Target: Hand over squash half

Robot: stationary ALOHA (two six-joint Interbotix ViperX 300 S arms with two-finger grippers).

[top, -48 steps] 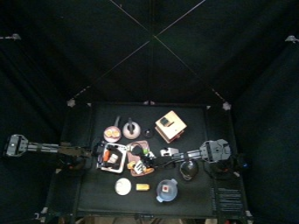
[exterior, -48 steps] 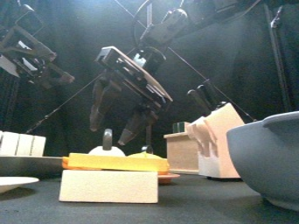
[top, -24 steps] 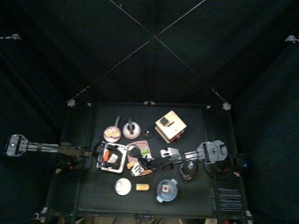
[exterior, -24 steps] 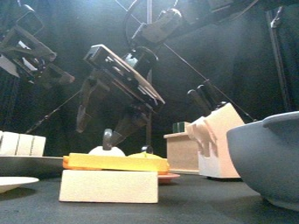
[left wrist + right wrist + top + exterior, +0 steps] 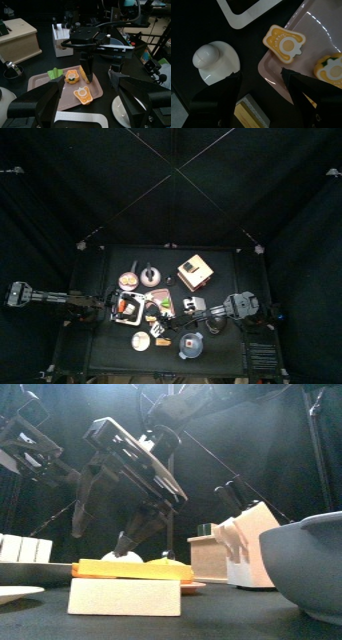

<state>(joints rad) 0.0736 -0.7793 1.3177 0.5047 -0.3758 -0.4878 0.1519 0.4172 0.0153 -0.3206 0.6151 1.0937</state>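
The squash half (image 5: 82,93) is an orange cut piece lying face up on a pink tray (image 5: 47,84). It also shows in the right wrist view (image 5: 283,39). My right gripper (image 5: 99,75) hangs open above the tray, and the squash half lies just off its fingertips. In the front view the right gripper (image 5: 123,519) is large, with its jaws spread. My left gripper (image 5: 90,100) is open and empty, high over the white-rimmed bin left of the tray and facing the right gripper. In the top view only the right gripper is at the tray (image 5: 156,304).
A small orange pumpkin piece (image 5: 72,77) and a green leaf (image 5: 55,73) share the tray. A white rounded thing on a plate (image 5: 214,60) lies beside the tray. A yellow slab on a white block (image 5: 127,589), a knife block (image 5: 247,539) and a grey bowl (image 5: 310,564) stand at the front.
My right gripper has moved left and toward the table's front, to the tray's front edge, still open. The left arm has not moved.
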